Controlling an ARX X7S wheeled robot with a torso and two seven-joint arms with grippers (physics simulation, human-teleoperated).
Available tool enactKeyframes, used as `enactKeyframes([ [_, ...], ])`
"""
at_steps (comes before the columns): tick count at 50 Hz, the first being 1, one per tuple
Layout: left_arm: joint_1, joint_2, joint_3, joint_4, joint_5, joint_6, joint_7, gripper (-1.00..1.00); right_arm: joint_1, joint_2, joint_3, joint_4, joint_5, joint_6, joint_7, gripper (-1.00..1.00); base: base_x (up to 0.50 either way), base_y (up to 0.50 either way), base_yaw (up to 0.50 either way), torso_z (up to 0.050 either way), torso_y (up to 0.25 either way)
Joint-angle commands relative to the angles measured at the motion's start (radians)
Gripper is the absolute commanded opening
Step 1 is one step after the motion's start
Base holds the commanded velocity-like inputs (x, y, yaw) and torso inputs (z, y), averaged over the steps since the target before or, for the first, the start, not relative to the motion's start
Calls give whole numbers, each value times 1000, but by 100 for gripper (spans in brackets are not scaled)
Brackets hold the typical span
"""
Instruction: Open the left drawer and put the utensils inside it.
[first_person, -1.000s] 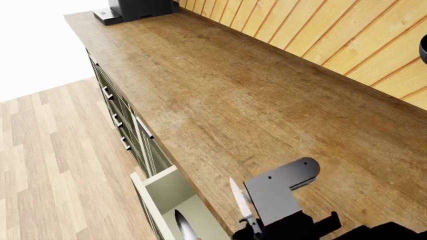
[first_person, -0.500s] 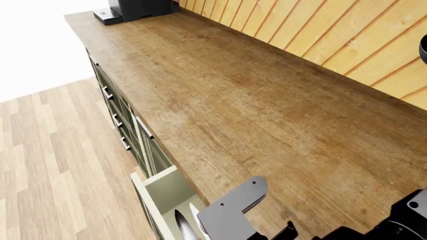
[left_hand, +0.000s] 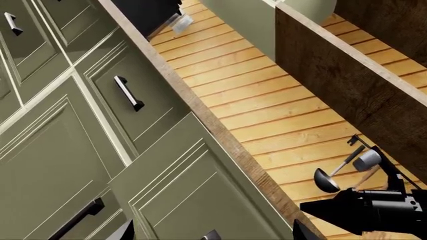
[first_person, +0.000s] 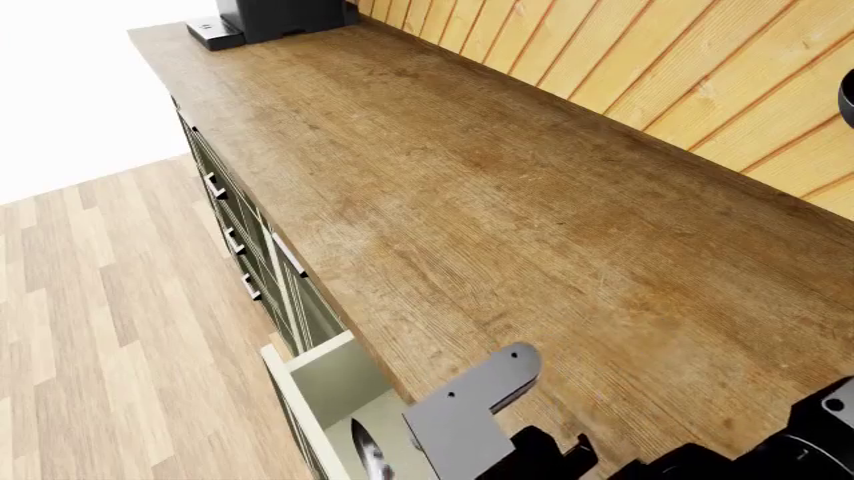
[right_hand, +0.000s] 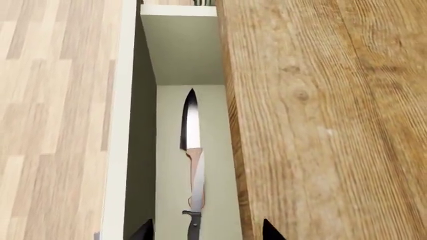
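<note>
The left drawer (first_person: 327, 380) stands pulled out under the counter's edge, showing its pale cream interior (right_hand: 183, 50). Two knives lie lengthwise inside it. One has a dark-tipped blade and a light wooden handle (right_hand: 192, 135). The slimmer grey metal one (right_hand: 193, 226) lies partly over that handle. My right gripper (right_hand: 205, 231) hangs open above the drawer, fingertips wide on either side of the grey knife and apart from it. My left gripper (left_hand: 212, 235) is open in front of a sage-green panelled front (left_hand: 200, 190), with a bit of black handle between its fingertips.
The wooden countertop (first_person: 507, 200) runs beside the drawer, backed by a slatted wood wall (first_person: 667, 60). A black appliance (first_person: 267, 15) sits at the far end. More green fronts with black handles (left_hand: 129, 93) line the cabinet. A ladle (left_hand: 327, 177) hangs on the wall. Wood floor (first_person: 107, 330) lies alongside.
My right arm carried the grey knife from above the counter's edge over to the open drawer. The knife now lies in the drawer and the right gripper is open.
</note>
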Motion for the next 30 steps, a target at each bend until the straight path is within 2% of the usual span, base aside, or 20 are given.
enactKeyframes([
  [1,0,-2,2,2,-2,1,0,100,20,13,12,-1,3,3,1,100,0,0,0,0,0],
  [11,0,-5,13,10,-3,15,0,100,68,44,45,-32,20,-11,22,100,0,0,0,0,0],
  [16,0,-2,8,4,1,10,0,100,117,97,69,-26,44,-2,5,100,0,0,0,0,0],
  [19,0,-3,6,3,-1,6,0,100,169,147,102,-39,82,0,-10,100,0,0,0,0,0],
  [25,0,-4,13,6,-1,15,0,100,219,172,153,-85,80,-15,-5,100,0,0,0,0,0],
  [30,0,0,12,-2,2,10,0,100,351,222,273,-146,123,-40,-21,100,0,0,0,0,0],
])
